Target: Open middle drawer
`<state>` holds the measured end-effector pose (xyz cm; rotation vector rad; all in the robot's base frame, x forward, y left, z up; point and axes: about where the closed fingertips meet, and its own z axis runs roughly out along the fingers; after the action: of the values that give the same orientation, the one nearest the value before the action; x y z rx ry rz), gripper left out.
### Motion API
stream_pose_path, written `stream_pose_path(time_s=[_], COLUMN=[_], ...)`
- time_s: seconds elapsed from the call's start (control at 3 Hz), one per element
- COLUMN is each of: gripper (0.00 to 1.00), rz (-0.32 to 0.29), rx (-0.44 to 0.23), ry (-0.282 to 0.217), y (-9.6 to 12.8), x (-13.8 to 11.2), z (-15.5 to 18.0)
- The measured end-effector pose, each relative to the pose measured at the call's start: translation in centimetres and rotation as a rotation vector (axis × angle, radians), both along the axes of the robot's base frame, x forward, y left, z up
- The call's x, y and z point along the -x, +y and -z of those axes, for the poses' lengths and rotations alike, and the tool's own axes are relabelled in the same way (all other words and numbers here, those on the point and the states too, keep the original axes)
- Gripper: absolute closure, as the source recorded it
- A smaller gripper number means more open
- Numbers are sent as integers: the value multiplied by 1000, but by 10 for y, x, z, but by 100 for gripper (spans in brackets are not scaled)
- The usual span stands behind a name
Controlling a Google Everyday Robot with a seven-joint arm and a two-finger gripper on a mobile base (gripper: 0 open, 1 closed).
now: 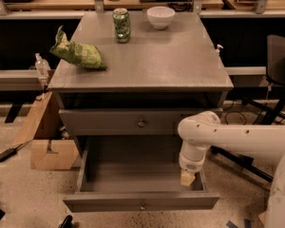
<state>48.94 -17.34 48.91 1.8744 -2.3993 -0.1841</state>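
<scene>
The middle drawer (104, 122) sits shut in the grey desk (152, 63), its flat front flush under the dark band below the desk top and its small brass knob (141, 123) at centre. The end effector (187, 178) hangs lower and to the right of that knob, pointing down. It is below the middle drawer's front and clear of it, at the end of a white arm (237, 139) that reaches in from the right. Whether the end effector is open or closed cannot be told.

It hovers over the right front part of the bottom drawer (133, 202), which is pulled well out, with its grey floor in view. On the desk top stand a white bowl (160, 17) at the back, a green can (121, 25) just left of it, and a green snack bag (78, 55) lying near the left edge. What the bowl holds cannot be told. A cardboard box (50, 153) sits on the floor left of the desk.
</scene>
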Motion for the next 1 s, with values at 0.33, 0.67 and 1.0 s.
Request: stream_pose_path(time_s=[0.33,0.67,1.0], gripper=[89,100,100], rz=[-48,-88,-88], rx=[-50,-77,-77], ry=[-110,-139,-139], y=[-15,-17,-17], x=[-17,-32,-32], z=[10,33,33])
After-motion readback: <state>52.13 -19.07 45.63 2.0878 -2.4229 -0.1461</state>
